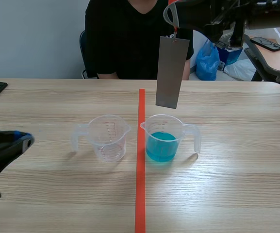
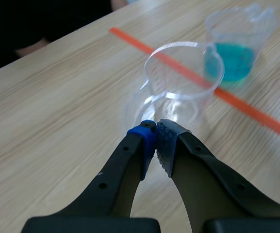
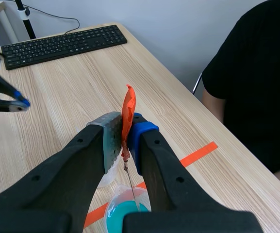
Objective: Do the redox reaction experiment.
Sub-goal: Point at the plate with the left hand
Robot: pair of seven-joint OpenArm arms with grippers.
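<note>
overhead, right claw (image 3: 123, 130) grips metal strip (image 1: 170, 73), edge above rim of blue-liquid beaker (image 1: 178, 127); left claw (image 2: 155, 132) closed, empty.

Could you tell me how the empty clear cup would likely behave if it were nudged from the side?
The empty cup looks like thin clear plastic with nothing inside, so it is probably light and would slide or tip easily. Its side handle may make it pivot when pushed.
</note>
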